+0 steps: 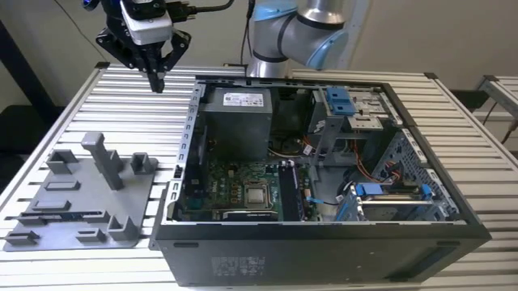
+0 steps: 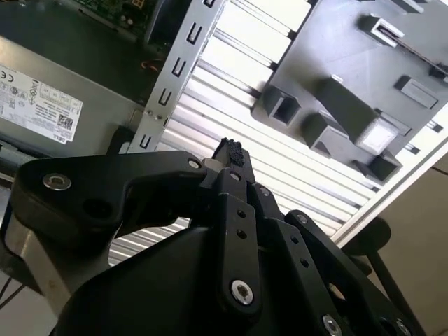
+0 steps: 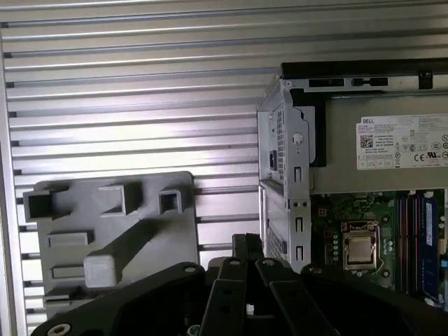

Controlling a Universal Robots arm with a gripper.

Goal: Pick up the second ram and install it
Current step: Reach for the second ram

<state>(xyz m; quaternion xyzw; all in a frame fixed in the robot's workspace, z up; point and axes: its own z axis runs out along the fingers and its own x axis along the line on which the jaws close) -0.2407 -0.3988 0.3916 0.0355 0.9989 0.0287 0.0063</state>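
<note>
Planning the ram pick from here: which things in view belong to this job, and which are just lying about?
For the job: tool, shut and empty above the table; ram, apparently the dark strip lying in the fixture; memory slots on the motherboard.
Just lying about: processor; power supply; drive cage.

- You see a grey fixture plate [image 1: 81, 200] lying on the slatted table [image 1: 121, 115].
- Beside it, you have the open computer case [image 1: 324, 254], silver processor [image 1: 257, 195] inside.
</note>
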